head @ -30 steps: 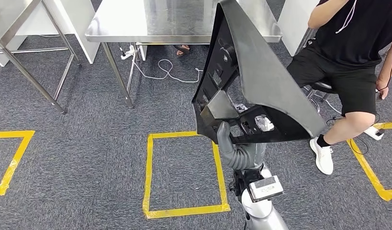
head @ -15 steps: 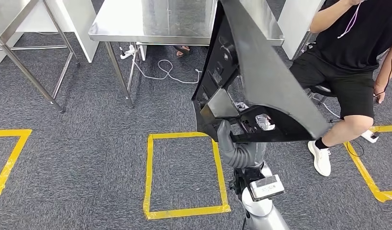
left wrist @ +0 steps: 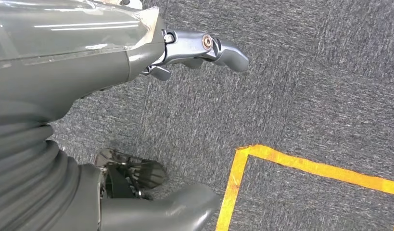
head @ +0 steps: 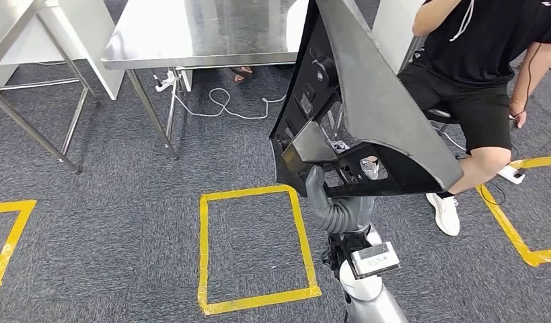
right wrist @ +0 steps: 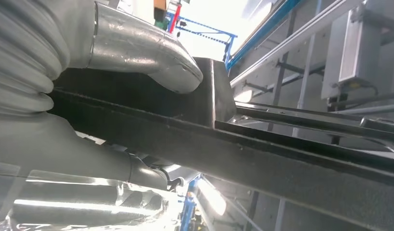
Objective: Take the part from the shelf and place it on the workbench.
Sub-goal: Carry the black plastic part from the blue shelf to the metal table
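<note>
A large black plastic part (head: 366, 101) with cut-outs and a broad sloping panel stands tilted up in front of me. My right hand (head: 324, 199) grips its lower edge from below. In the right wrist view the thumb (right wrist: 151, 62) lies over the part's black rim (right wrist: 281, 163), with the fingers under it. The steel workbench (head: 198, 33) stands ahead, its right end hidden behind the part. My left hand (left wrist: 65, 77) hangs over the grey carpet, fingers apart and holding nothing.
A person (head: 488, 60) sits on a stool at the right, close to the bench's end. A yellow tape square (head: 202, 249) marks the carpet before me. A second steel table (head: 17, 27) stands at the left. Cables (head: 218, 104) lie under the bench.
The whole picture has shifted left and turned slightly, so the camera has moved. The part stays in my right hand's grip at the same tilt.
</note>
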Controlling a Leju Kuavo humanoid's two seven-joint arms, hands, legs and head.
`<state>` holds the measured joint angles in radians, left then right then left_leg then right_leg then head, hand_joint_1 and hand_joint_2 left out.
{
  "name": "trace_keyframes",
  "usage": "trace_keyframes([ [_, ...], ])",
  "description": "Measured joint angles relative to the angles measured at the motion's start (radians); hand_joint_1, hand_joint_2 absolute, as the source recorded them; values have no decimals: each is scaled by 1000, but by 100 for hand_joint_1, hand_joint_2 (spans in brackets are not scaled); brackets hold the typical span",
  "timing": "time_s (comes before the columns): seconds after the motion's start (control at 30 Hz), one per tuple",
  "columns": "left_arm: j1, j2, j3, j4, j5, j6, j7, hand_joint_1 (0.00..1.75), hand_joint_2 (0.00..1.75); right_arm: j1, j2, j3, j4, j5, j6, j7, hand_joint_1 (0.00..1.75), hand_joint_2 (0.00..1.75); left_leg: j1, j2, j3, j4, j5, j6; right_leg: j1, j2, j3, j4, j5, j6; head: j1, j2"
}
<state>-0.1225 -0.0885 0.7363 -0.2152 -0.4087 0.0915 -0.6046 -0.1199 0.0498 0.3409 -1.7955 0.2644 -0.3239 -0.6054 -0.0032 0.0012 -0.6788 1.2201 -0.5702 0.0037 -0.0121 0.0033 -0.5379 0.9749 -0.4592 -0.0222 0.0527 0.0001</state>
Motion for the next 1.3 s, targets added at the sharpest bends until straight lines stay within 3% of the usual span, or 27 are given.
trace_keyframes([
  [0.03,0,0,1,0,0,0,0,0,175,0,0,0,2,0,0,0,175,175,7,0,-27,48,-13,-7,0,7,0,0,0,0,0,0],
  [0.07,1,1,2,0,1,0,0,0,175,0,0,0,4,0,0,0,175,175,13,0,-39,62,-6,-13,-1,15,0,1,-1,1,0,0],
  [0.1,1,1,3,0,1,0,0,0,175,0,0,0,5,0,0,0,175,175,19,-1,-30,34,22,-17,-3,24,2,1,-2,3,0,0],
  [0.17,0,2,5,0,1,1,0,0,175,0,0,0,6,-1,0,0,175,175,29,-16,33,-103,97,-21,-6,40,7,2,-6,9,0,0],
  [0.23,0,2,6,0,1,1,0,0,175,-3,1,0,8,-2,0,0,175,175,30,-38,83,-205,131,-15,-4,52,6,3,-9,20,0,0],
  [0.33,-1,1,6,0,2,1,0,0,175,-6,1,1,11,-3,0,0,175,175,22,-38,89,-224,130,4,-2,63,1,1,-9,36,0,0],
  [0.47,-2,-1,6,0,-3,-3,-2,0,175,-12,0,1,16,5,-2,0,175,175,12,-38,90,-233,137,9,2,61,3,-3,-8,30,1,0],
  [0.63,-2,-1,6,0,-12,-1,-4,0,175,-14,-1,6,26,12,-5,5,175,175,-1,-40,89,-233,137,24,-4,58,3,-7,-8,32,1,0],
  [0.8,-2,-1,6,0,-12,-1,-5,0,175,-15,-1,11,32,14,-5,5,175,175,-5,-39,89,-232,138,28,-7,58,3,-8,-5,37,1,0],
  [0.97,-2,-1,6,0,-12,-2,-9,0,175,-16,-1,17,37,16,-7,9,175,175,-4,-39,89,-232,138,29,-8,58,3,-9,-6,55,1,0],
  [1.3,-2,1,6,0,-17,2,-11,0,175,-25,-1,22,49,18,-8,26,175,175,-6,-38,89,-228,133,39,-16,60,1,-12,-7,68,1,0],
])
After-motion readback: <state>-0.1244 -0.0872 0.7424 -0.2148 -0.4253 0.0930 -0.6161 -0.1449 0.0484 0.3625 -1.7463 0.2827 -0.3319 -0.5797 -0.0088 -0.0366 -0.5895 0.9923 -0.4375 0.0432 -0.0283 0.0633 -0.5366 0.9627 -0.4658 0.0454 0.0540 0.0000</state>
